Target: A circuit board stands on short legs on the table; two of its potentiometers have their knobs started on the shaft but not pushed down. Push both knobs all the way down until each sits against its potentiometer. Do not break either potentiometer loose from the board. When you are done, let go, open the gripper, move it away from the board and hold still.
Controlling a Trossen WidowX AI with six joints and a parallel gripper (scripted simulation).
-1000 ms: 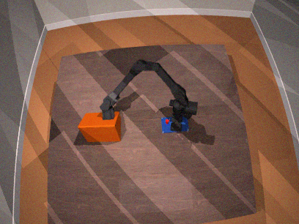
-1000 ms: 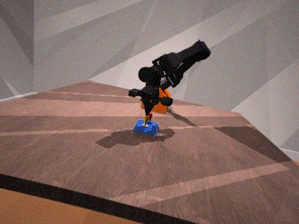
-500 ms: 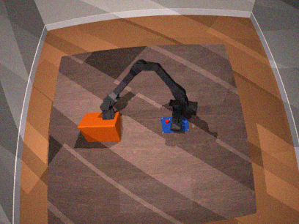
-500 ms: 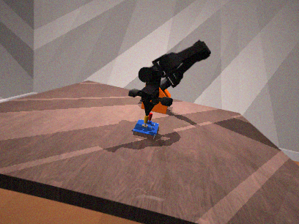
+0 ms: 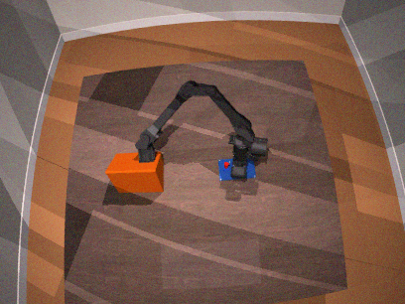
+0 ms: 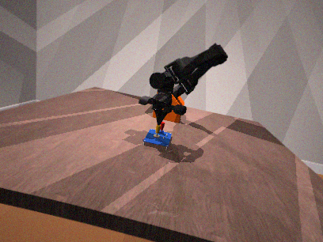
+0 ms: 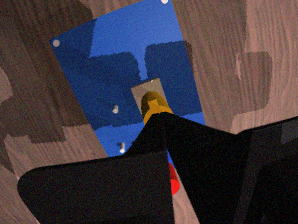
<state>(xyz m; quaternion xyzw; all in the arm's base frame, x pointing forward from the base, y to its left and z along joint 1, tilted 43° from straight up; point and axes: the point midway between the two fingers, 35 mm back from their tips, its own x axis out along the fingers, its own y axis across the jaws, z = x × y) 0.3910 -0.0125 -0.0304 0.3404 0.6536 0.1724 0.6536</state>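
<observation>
The blue circuit board [image 5: 223,175] [image 6: 150,139] [image 7: 135,25] stands on the table. A yellow knob [image 6: 157,130] [image 7: 152,105] stands upright on a pale square potentiometer [image 7: 142,90]. A red knob [image 5: 226,165] [image 6: 162,126] [image 7: 174,185] stands on the board too; the fingers partly cover it in the wrist view. My gripper [image 6: 159,123] [image 7: 159,120] is shut, pointing down, its fingertips at the top of the yellow knob. I cannot tell whether they touch it. How far down each knob sits on its shaft is not clear; the base of the red one is hidden.
An orange block [image 5: 136,174] [image 6: 172,115] carries the arm's base, to the left of the board in the top view. Two small pale pins [image 7: 116,109] [image 7: 122,147] stand on the board beside the yellow knob.
</observation>
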